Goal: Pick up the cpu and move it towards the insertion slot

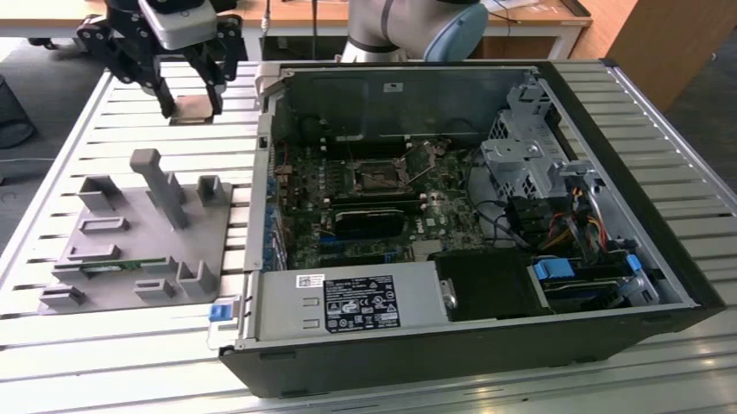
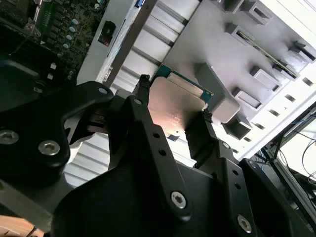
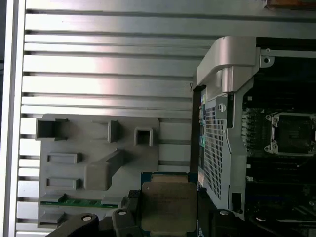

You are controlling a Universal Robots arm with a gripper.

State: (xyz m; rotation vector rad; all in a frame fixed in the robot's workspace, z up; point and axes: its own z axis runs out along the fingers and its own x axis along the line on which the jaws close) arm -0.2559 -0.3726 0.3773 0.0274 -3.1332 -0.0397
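The gripper (image 2: 173,111) is clasping the cpu (image 2: 175,106) between its fingers, holding it above the slatted table (image 1: 116,116) near the far corner on the exterior view's left. The insertion slot (image 1: 377,177) is lying well apart toward the exterior view's right, on the motherboard inside the open computer case (image 1: 645,198); a green strip (image 1: 110,269) is sitting in the grey fixture tray (image 1: 219,233).

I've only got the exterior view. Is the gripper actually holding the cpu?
Observer: Yes. In both wrist views the gripper is shut on the cpu.
Operator: How is it gripped?
Observer: In the second wrist view, the fingers clamp two opposite edges.
Operator: Which face shows?
Observer: In the first wrist view, its silvery metal top faces the camera, with the slot apart from it, inside the case.
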